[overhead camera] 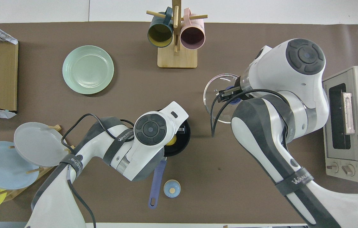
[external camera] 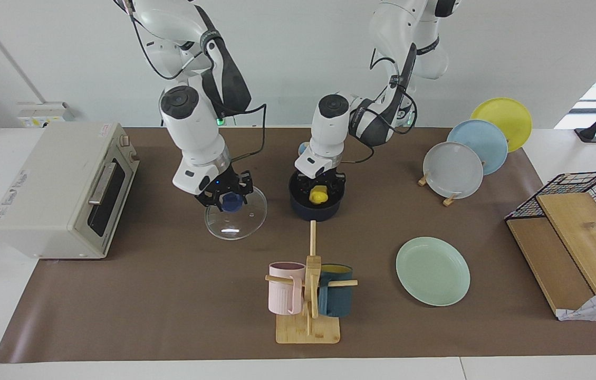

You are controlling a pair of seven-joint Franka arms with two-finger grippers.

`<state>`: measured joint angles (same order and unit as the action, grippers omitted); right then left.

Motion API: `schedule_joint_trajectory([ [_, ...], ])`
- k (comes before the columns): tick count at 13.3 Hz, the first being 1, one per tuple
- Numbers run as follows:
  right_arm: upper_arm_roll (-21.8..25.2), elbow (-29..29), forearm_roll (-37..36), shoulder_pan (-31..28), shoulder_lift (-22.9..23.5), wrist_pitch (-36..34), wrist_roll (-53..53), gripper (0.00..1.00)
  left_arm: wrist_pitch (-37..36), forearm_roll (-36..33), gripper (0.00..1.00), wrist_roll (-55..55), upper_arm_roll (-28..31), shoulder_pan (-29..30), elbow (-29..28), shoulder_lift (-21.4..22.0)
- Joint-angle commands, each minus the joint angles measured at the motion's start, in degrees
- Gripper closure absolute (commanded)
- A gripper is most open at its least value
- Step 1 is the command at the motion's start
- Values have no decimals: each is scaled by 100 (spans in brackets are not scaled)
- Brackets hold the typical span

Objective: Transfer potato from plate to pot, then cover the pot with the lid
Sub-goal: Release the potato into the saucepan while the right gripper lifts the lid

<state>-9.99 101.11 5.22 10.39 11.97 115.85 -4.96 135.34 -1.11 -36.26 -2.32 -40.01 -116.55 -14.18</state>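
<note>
I see the left gripper [external camera: 319,191] down in the mouth of the pot [external camera: 315,210], fingers clamped on the potato [external camera: 318,196]. The potato sits between the fingertips, inside the pot's rim, just above its black floor; whether it touches the floor I can't tell. It's mostly hidden, so I can't read its long axis.

The pot's handle [overhead camera: 156,183] runs straight from the pot toward the robots, its long axis along the table's depth. A small blue-and-tan bell [overhead camera: 172,188] stands just beside the handle's end, toward the right arm's end of the table.

My right gripper [external camera: 230,199] is closed on the blue knob [external camera: 232,202] of the lid [external camera: 236,219]. The lid is beside the pot toward the right arm's end of the table, held roughly level in the air, well above the mat.

The plate [external camera: 433,271] lies flat, farther from the robots than the left gripper and toward the left arm's end. The mug rack [external camera: 308,303] is farther from the robots than both grippers, roughly between them. The toaster oven [external camera: 60,190] is past the right gripper at the table's end.
</note>
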Motion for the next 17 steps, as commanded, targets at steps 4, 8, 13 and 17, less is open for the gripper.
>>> schedule_joint_trajectory([
  [4, -20, -118, -83, 121, 25, -71, -365, 71, 485, -293, 100, -250, 100, -226, -491, 91],
  [8, -29, -92, -118, 130, 25, -36, -365, 71, 546, -345, 65, -215, 100, -253, -570, 91],
  [13, -29, -83, -118, 156, 25, -19, -365, 71, -302, -337, 0, 100, 109, 150, -150, 388],
  [17, -29, -65, -118, 157, 25, -1, -374, 71, -1936, 496, 0, 1232, 117, 906, 824, 863],
])
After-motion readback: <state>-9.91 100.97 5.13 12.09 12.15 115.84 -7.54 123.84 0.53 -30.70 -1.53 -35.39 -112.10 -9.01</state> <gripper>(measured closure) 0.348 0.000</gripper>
